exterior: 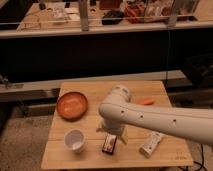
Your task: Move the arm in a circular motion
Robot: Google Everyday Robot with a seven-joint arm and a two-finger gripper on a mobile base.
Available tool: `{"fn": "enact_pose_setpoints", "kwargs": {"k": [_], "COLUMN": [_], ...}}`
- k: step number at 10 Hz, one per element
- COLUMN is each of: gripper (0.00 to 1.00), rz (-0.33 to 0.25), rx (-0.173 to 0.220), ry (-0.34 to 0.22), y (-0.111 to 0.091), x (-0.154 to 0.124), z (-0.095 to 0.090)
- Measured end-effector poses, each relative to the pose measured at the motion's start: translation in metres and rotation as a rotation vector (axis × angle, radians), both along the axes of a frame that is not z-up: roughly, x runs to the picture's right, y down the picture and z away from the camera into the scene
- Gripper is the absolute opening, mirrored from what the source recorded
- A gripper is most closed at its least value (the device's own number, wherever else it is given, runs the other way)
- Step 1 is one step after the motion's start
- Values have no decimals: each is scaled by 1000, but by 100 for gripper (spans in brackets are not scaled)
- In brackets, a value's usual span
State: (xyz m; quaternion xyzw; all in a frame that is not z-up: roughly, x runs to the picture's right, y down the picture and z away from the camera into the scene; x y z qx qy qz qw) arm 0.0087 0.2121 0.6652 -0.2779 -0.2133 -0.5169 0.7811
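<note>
1. The arm (150,117) is reaching in from the right, bending down to the pincer (112,131).
2. The pincer is hanging over the desk (60,155), apparently lifted for free circling; it is not gripping anything.

My arm (165,121): white, with a row of small dark dots along it; it crosses the right half of the table
My gripper (113,132): pale cream; it hangs under my elbow, over the middle of the table
Table (57,156): light honey wood with faint plank lines
Bowl (72,105): orange all over, a lighter orange inside; table's back left
Cup (75,140): plain white; table's front left
Small packet (109,144): dark, with red and a white patch; table's front middle
Long packet (151,144): off-white with darker marks; table's front right
Orange piece (146,101): plain orange; table's back right
Floor (22,142): speckled grey; left of the table
</note>
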Motion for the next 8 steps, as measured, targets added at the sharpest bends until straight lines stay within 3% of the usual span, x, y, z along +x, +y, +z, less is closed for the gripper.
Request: {"fn": "enact_pose_setpoints", "kwargs": {"k": [2, 4, 6, 8], "gripper": [80, 80, 80, 80], "rz": [-36, -52, -23, 10], "rx": [11, 14, 6, 1], "ry": [-45, -48, -37, -8], "y": [-19, -47, -68, -82], "x": [-27, -37, -26, 3], "z": [11, 39, 65, 84]}}
